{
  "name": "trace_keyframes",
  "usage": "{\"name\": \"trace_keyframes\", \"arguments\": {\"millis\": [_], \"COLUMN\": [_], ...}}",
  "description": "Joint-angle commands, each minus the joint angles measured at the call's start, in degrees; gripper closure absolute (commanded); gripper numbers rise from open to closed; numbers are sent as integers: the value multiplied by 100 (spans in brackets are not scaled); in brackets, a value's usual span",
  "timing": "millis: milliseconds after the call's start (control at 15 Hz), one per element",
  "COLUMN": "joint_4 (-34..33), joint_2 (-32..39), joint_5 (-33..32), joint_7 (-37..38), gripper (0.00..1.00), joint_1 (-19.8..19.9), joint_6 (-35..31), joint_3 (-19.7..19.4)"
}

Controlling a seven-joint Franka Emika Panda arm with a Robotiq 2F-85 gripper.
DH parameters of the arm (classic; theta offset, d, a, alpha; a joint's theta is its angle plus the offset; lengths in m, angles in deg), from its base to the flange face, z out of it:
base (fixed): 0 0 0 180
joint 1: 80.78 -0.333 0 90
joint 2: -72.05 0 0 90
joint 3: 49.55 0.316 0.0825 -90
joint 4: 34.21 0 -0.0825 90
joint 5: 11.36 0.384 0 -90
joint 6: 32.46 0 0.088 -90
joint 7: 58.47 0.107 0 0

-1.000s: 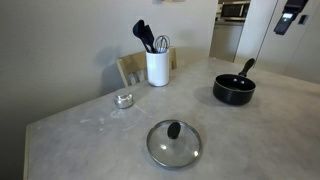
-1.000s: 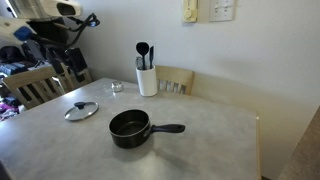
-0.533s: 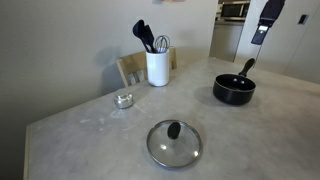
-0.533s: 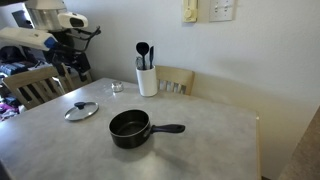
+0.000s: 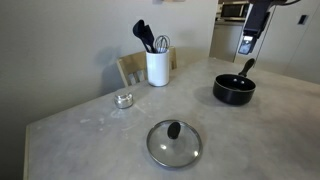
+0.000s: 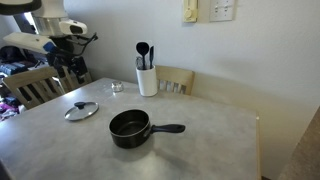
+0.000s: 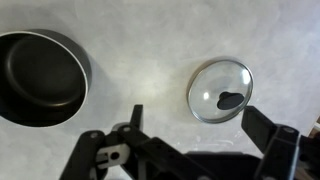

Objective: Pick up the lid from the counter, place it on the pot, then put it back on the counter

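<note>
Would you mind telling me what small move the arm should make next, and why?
Probably lower the open gripper toward the lid, centring it over the black knob. The lid lies flat on the counter, untouched, to one side of the gripper's centre in the wrist view, and the pot stands uncovered, so the pick is not yet begun.

A: Any lettering on the pot (image 6: 130,127), the lid (image 5: 174,143) or the utensil holder (image 5: 157,67)?
B: None legible. Wall plates (image 6: 222,10) too small to tell. No readable text in any view.
</note>
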Motion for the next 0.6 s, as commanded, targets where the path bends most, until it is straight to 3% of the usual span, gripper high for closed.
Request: {"name": "trace_keyframes", "arguments": {"millis": [0, 200, 267, 533], "joint_4": [-877, -1516, -998, -1467], "joint_2": [1022, 1736, 1215, 1733], "joint_5": [120, 431, 194, 276], "joint_7": [971, 1607, 1429, 1653], "gripper": [0, 0, 0, 0], "joint_1": [-17, -108, -13, -79], "joint_6": [149, 43, 15, 13], "joint_3": [452, 809, 772, 896]}}
